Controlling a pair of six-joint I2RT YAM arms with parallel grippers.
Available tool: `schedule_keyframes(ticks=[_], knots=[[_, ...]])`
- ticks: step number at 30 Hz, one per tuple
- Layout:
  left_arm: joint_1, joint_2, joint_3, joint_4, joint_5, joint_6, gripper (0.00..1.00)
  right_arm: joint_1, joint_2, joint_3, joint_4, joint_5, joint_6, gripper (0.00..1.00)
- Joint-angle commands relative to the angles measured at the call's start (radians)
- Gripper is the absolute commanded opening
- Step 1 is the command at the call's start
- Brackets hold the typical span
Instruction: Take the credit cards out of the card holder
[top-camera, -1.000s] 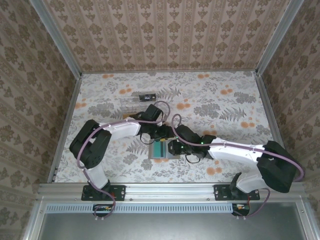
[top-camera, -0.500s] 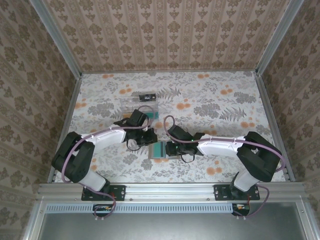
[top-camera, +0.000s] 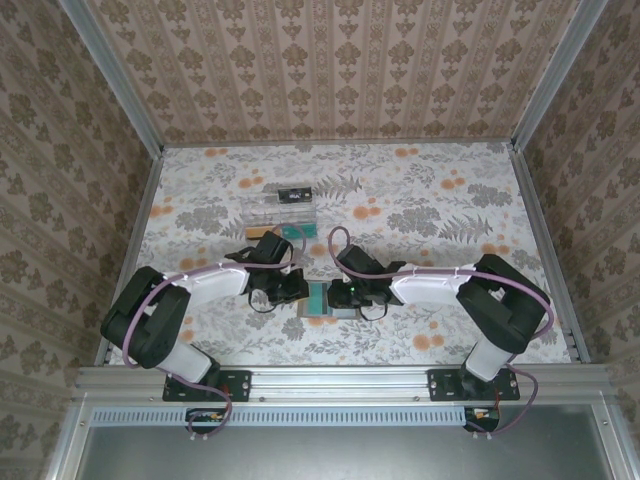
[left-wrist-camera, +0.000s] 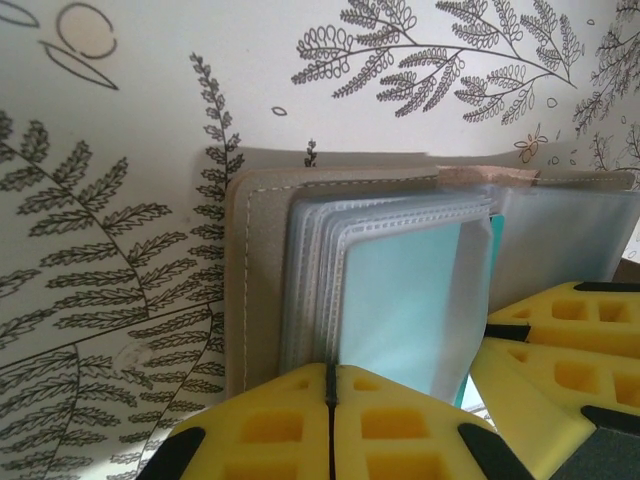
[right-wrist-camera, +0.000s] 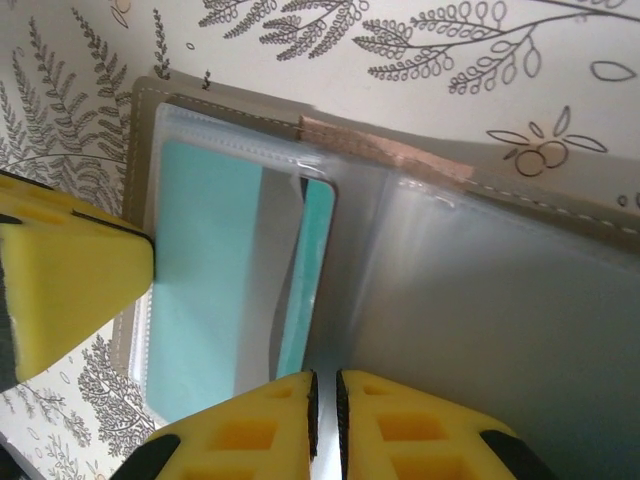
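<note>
My left arm stretches low from its base toward the middle, its elbow folded back on the outer left. My right arm mirrors it from the other side, elbow out to the right. The two wrists meet near the centre, so my grippers sit close beside each other, tips angled inward. My left gripper has its yellow pads pressed flat together, with only a seam between them. My right gripper is all but closed too, a thin dark slit dividing its pads.
</note>
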Motion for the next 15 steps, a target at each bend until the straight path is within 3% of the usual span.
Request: schedule_keyframes(ticks=[1,15], knots=[[-0.011,0.013,-0.021,0.003,-0.007,-0.017,0.07,-0.01,0.022,0.025,0.032,-0.046,0.023,0.17],[-0.017,0.004,-0.021,0.003,-0.016,-0.023,0.07,-0.031,0.046,0.023,0.088,-0.113,0.057,0.2]])
